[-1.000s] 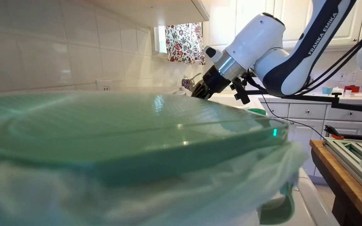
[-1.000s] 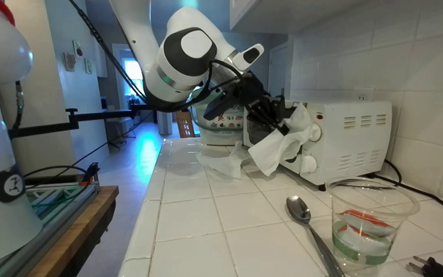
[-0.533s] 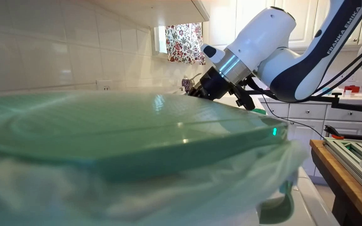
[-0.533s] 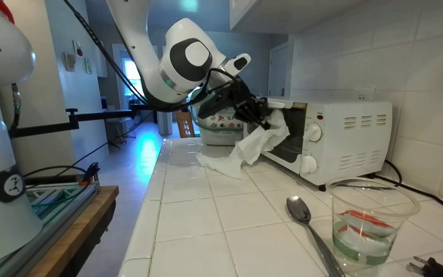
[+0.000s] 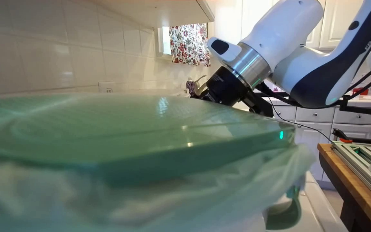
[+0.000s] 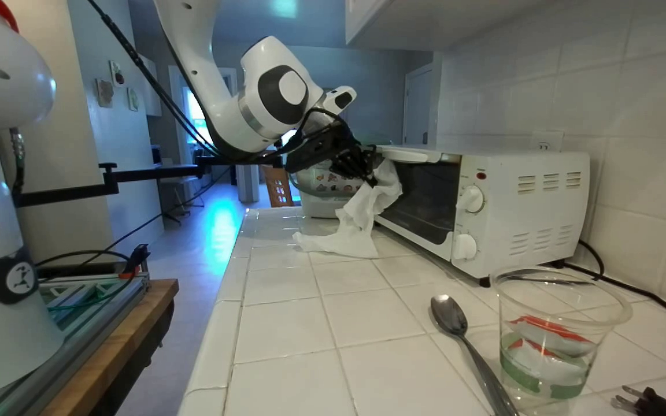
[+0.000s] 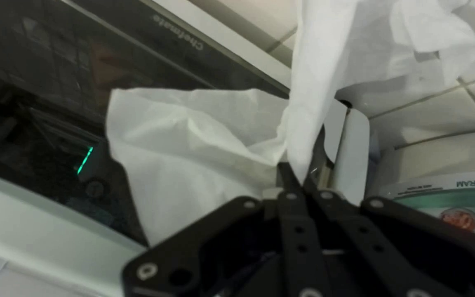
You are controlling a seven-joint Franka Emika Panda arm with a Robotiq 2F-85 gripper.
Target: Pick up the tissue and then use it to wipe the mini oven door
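Observation:
A white tissue [image 6: 362, 222] hangs from my gripper [image 6: 371, 176] in an exterior view, its lower part spread on the tiled counter. The wrist view shows my gripper [image 7: 302, 175] shut, with the tissue [image 7: 188, 136] pinched between its fingertips. One flap lies over the oven door glass; the rest trails toward the counter. The white mini oven [image 6: 529, 208] stands on the counter with its dark glass door [image 6: 425, 196] closed. The gripper is at the door's far end, away from the knobs. In an exterior view a green lid hides the fingertips.
A green-lidded container [image 5: 140, 135] fills the front of an exterior view. A white appliance [image 7: 439, 194] stands close beside the gripper. A spoon [image 6: 451, 318], clear cup [image 6: 561, 341] and plug [image 6: 651, 401] lie nearer the camera. A cabinet [image 6: 414, 23] overhangs the counter.
My gripper has slid along the oven door, away from the knobs to its far end, dragging the tissue along. More of the door glass now shows.

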